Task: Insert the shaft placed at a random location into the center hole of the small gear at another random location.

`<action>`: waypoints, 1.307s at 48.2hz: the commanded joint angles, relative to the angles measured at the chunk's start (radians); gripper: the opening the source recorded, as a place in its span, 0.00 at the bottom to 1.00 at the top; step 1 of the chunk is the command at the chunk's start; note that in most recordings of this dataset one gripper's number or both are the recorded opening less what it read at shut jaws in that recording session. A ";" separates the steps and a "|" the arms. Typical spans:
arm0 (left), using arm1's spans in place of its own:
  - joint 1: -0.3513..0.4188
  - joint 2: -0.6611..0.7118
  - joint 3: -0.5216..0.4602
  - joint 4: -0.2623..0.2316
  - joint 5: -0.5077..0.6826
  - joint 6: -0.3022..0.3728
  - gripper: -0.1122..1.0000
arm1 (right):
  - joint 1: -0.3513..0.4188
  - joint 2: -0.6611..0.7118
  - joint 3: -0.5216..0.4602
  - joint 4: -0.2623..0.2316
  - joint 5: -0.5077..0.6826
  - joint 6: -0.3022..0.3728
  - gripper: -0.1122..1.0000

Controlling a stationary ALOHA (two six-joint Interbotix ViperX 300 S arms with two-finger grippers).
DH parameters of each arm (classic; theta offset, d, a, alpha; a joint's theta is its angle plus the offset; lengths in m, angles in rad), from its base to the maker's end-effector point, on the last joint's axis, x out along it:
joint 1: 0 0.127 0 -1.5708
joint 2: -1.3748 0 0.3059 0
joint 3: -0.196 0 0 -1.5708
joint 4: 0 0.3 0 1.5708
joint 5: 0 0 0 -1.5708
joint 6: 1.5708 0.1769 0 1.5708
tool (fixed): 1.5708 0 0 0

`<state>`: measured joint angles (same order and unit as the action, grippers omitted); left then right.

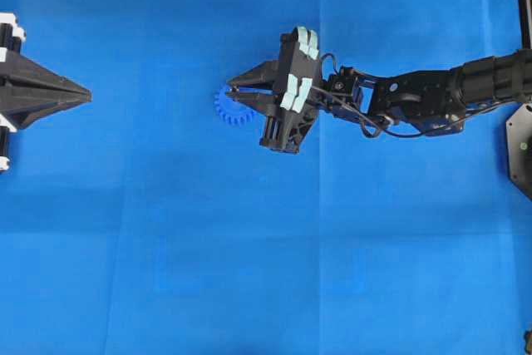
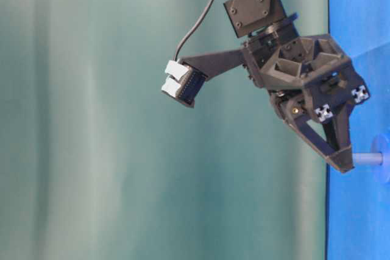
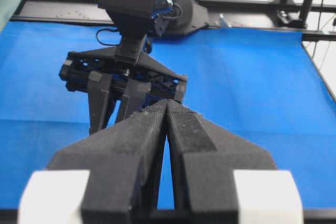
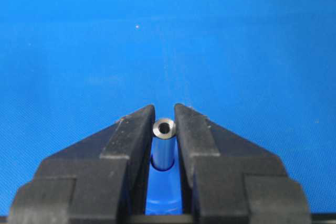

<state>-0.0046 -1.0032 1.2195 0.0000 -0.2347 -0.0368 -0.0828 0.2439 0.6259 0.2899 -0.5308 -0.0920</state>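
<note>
Blue mat (image 1: 166, 230) covers the whole work surface in the views I am watching. In the overhead view my right gripper (image 1: 231, 91) reaches in from the right, its black fingers converging on the small gear (image 1: 229, 109), which lies flat on the mat near the middle with about half of its toothed rim showing beyond the fingertips. The right wrist view shows the jaws clamped on the shaft (image 4: 164, 145), a blue pin with a pale grey end and a small bore in its face, held between the two finger pads (image 4: 134, 135) and standing up from a blue shape at the bottom edge of that view that I take for the gear. In the table-level view, which appears rotated a quarter turn, the shaft (image 2: 367, 159) spans from the fingertips (image 2: 342, 161) to the gear (image 2: 382, 158), its far end meeting the gear's face; I cannot see the center hole itself. My left gripper (image 1: 83, 92) sits at the left edge of the overhead view, well apart from the gear, its fingers (image 3: 142, 140) pressed together on nothing.
</note>
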 commanded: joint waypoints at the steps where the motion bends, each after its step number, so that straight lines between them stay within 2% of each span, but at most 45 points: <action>1: -0.002 0.003 -0.009 0.002 -0.006 0.000 0.10 | 0.000 -0.017 -0.006 0.002 -0.011 -0.002 0.13; 21: -0.002 0.003 -0.008 0.002 -0.005 0.000 0.10 | 0.002 -0.012 -0.006 0.005 -0.006 -0.002 0.13; 40: -0.002 0.003 -0.006 0.002 -0.006 0.000 0.10 | 0.002 0.034 -0.006 0.040 -0.009 -0.002 0.13; 63: -0.002 0.003 -0.006 0.003 -0.005 0.000 0.10 | 0.002 0.044 -0.006 0.038 -0.005 -0.003 0.13</action>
<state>-0.0046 -1.0032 1.2226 0.0000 -0.2347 -0.0368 -0.0813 0.3007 0.6259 0.3283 -0.5323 -0.0936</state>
